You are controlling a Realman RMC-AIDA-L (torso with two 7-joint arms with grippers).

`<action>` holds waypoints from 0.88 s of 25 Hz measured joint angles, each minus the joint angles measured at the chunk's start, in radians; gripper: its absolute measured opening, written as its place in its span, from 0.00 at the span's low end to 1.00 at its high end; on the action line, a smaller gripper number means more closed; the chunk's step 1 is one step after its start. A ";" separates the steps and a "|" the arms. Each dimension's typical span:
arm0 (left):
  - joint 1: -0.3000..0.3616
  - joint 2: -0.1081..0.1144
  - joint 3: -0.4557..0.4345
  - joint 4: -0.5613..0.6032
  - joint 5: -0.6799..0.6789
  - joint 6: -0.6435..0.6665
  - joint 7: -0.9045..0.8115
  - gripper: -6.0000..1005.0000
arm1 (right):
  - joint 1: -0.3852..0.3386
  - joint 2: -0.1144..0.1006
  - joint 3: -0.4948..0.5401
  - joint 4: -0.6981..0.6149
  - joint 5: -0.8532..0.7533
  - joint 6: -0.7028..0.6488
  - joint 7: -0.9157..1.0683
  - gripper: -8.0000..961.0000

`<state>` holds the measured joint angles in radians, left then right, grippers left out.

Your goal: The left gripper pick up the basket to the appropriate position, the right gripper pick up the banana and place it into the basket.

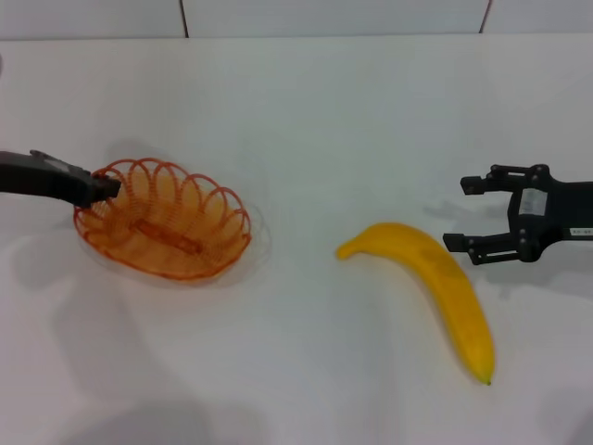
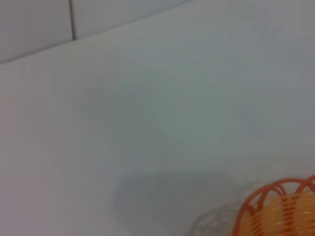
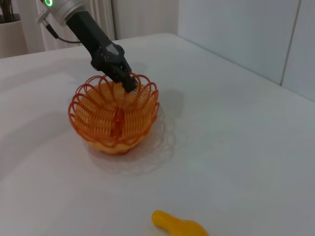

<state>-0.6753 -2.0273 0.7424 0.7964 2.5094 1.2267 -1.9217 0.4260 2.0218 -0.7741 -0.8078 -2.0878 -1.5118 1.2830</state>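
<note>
Orange wire loops make up the basket (image 1: pixel 165 221), which sits on the left half of the white table (image 1: pixel 315 120) with its scalloped rim facing up. The left gripper (image 1: pixel 104 187) reaches in from the left edge and meets the rim on the basket's left side; in the right wrist view its tip (image 3: pixel 129 83) sits right on the rim loops, and the jaws look pinched onto the wire, though I cannot see a finger on each side clearly enough to be sure (the rim is the only graspable part of so shallow a thing, so that is likely why it is taken there). The basket looks to be resting on the table, so I judge the carry is not yet done.

Well to the right lies the banana (image 1: pixel 435 292), flat on the table, its stem end toward the basket and its dark tip toward the robot. Just beside its upper curve, on the right, the right gripper (image 1: pixel 465 213) hangs with fingers spread wide and nothing between them, apart from the fruit. It seems to wait there until the basket is placed.
</note>
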 joint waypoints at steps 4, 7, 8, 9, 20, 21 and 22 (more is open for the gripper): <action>0.020 -0.002 0.000 0.000 -0.087 -0.004 0.018 0.12 | 0.000 0.000 -0.001 0.008 -0.001 0.002 -0.003 0.92; 0.034 -0.002 0.000 0.000 -0.152 -0.008 0.043 0.11 | 0.001 0.000 -0.001 0.009 -0.001 0.002 -0.004 0.92; 0.038 -0.002 0.000 -0.001 -0.174 -0.010 0.050 0.11 | 0.001 0.000 -0.001 0.010 -0.001 0.002 -0.005 0.92; 0.043 -0.002 0.000 -0.002 -0.199 -0.013 0.057 0.11 | 0.002 0.000 -0.001 0.010 -0.001 0.002 -0.005 0.92; 0.049 -0.002 0.000 -0.152 -0.376 -0.094 0.135 0.10 | 0.011 0.000 -0.004 0.012 -0.002 0.002 -0.004 0.92; 0.049 -0.002 0.000 -0.167 -0.390 -0.105 0.143 0.10 | 0.011 0.000 -0.005 0.012 -0.002 0.002 -0.003 0.92; 0.049 -0.002 0.000 -0.178 -0.402 -0.115 0.149 0.10 | 0.012 0.000 -0.007 0.012 -0.002 0.002 -0.004 0.92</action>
<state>-0.6261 -2.0294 0.7424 0.6185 2.1072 1.1119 -1.7726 0.4378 2.0218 -0.7809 -0.7961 -2.0894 -1.5094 1.2795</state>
